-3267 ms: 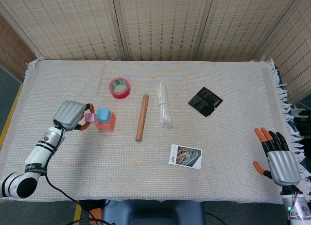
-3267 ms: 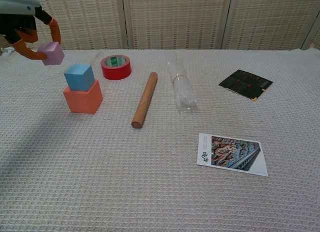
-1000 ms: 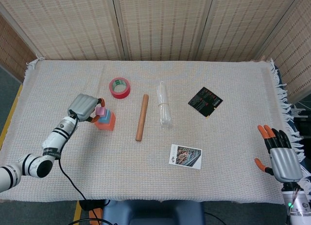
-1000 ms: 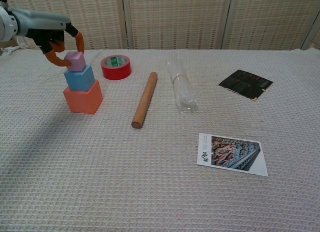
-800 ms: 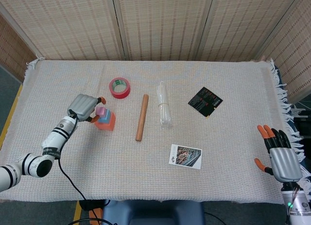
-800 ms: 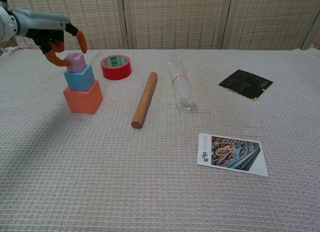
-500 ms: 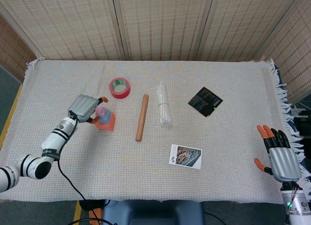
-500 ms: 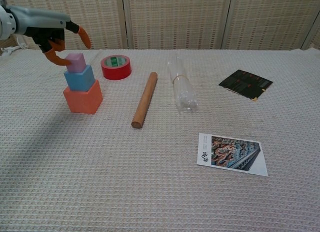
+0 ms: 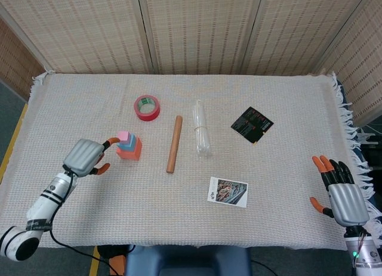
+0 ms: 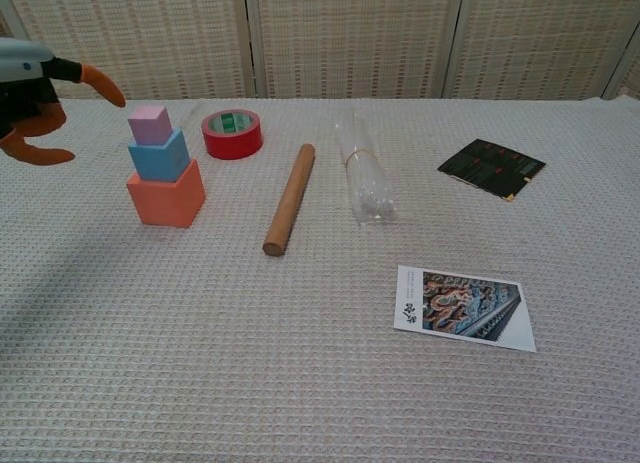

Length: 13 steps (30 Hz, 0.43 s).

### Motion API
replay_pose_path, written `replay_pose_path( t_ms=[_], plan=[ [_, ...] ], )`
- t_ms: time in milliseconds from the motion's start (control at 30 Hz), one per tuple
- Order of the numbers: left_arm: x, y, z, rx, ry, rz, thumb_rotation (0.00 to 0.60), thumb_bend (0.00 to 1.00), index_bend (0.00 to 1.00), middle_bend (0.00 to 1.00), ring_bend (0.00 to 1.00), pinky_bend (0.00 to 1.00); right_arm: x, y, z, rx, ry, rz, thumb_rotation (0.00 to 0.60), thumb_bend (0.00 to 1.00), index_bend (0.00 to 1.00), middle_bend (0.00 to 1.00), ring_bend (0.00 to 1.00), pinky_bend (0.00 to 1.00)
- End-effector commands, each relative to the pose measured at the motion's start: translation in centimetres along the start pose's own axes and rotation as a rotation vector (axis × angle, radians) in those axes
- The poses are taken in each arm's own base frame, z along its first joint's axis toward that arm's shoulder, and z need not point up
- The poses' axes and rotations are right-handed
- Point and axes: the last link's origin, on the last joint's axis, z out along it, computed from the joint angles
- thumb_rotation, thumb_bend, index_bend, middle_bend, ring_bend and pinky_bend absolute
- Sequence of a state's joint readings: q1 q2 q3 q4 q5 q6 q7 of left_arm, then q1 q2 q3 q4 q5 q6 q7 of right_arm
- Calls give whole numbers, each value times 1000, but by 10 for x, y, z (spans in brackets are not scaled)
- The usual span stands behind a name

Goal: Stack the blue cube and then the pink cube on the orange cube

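The left robot hand has let go and drawn back from the tower, fingers spread and empty — the pink cube now sits on the blue cube, which rests on the orange cube, so the stack looks complete. The right robot hand hovers open, well apart. On the cloth-covered counter: three cubes, one red tape roll, one wooden rod, one clear plastic sleeve, one black card, one postcard.

Beside the red tape roll with its green core: pink cube over blue cube over orange cube. Brown wooden rod, black card, cream woven cloth.
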<state>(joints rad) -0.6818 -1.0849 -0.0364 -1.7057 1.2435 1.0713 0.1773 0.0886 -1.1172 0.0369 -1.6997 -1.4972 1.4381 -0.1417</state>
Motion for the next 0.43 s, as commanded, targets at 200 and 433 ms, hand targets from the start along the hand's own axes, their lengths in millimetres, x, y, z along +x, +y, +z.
replay_pose_path(
  t_ms=[200, 433],
  plan=[
    [-70, -50, -166, 263, 330, -85, 600, 335, 98, 0, 0, 90, -4, -6, -5, 21, -5, -9, 600, 155, 0, 0, 0, 0],
    [-66, -57, -181, 244, 372, -113, 600, 345, 91, 0, 0, 85, -6, -10, -9, 42, -21, -16, 600, 155, 0, 0, 0, 0]
  ],
)
